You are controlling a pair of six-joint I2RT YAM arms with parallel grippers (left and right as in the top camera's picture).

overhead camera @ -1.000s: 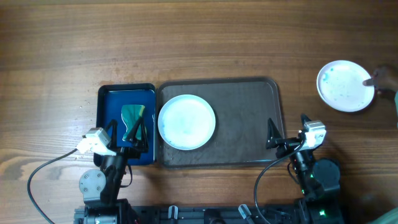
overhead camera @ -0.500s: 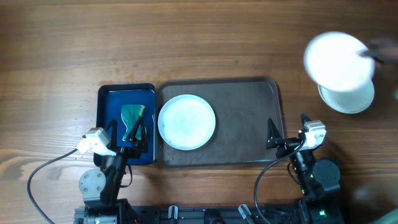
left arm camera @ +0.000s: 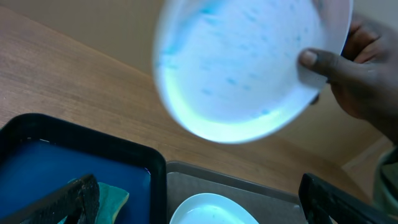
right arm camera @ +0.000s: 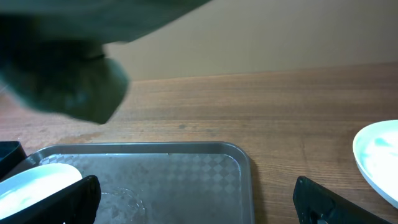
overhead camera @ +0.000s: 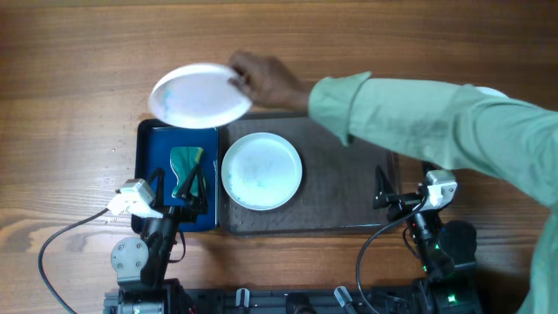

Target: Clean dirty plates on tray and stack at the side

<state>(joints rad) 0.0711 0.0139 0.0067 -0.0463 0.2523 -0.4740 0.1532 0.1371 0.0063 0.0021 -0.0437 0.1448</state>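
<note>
The grey-brown tray (overhead camera: pixel 344 196) lies in the middle, and also shows in the right wrist view (right arm camera: pixel 186 177). One white plate (overhead camera: pixel 261 171) sits on its left part and shows in the left wrist view (left arm camera: pixel 211 211). A person's hand (overhead camera: pixel 266 78) holds a second plate (overhead camera: pixel 199 96), with blue smears (left arm camera: pixel 249 62), in the air over the far edge of the blue tray. A third plate (right arm camera: pixel 379 158) lies on the table to the right, mostly hidden overhead by the sleeve. My left gripper (overhead camera: pixel 185 187) is open over the blue tray. My right gripper (overhead camera: pixel 403 187) is open at the grey-brown tray's right rim.
A small glossy blue tray (overhead camera: pixel 153 139) left of the big tray holds a green sponge (overhead camera: pixel 186 161), seen also in the left wrist view (left arm camera: pixel 112 196). The person's green-sleeved arm (overhead camera: pixel 418 113) reaches across the table above the big tray's far right part.
The hand lifted a plate from the stack spot at the far right and carried it left across the table to above the blue tray. Neither arm moved.
</note>
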